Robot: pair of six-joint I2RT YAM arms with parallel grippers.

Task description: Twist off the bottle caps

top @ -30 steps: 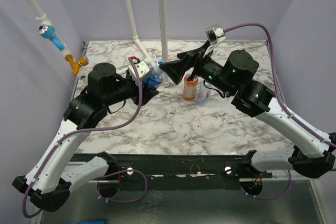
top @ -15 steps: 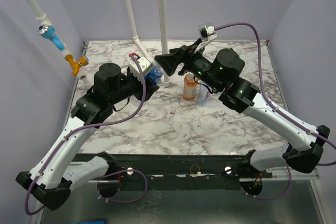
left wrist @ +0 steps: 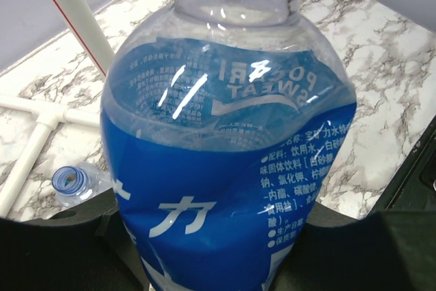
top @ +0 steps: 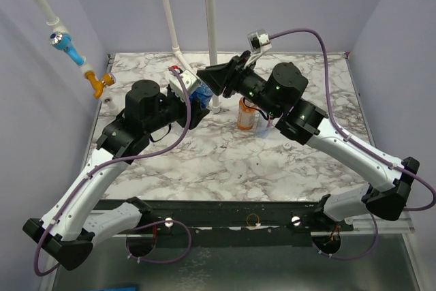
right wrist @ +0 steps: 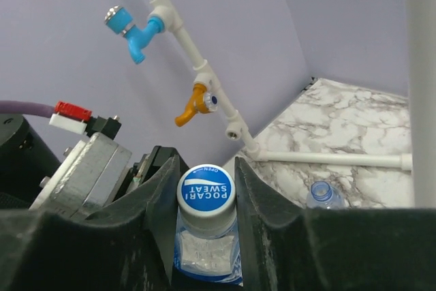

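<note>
My left gripper (left wrist: 225,260) is shut on the body of a clear bottle (left wrist: 231,168) with a blue label, holding it upright above the table. The bottle's white cap (right wrist: 206,192) with a blue printed top sits between the fingers of my right gripper (right wrist: 206,168), and both fingers press on its sides. From above, the two grippers meet at the held bottle (top: 200,95), with the right gripper (top: 212,81) over the left gripper (top: 194,105). An orange bottle (top: 246,117) stands to the right of them.
An uncapped clear bottle (left wrist: 71,182) lies on the marble table by a white pipe (left wrist: 41,134). Two upright white pipes (top: 211,32) rise behind the grippers. A pipe on the left wall carries a blue tap (top: 63,40) and an orange tap (top: 102,84).
My right gripper has swung left to the bottle in my left gripper and closed on its cap. The left arm has shifted slightly.
</note>
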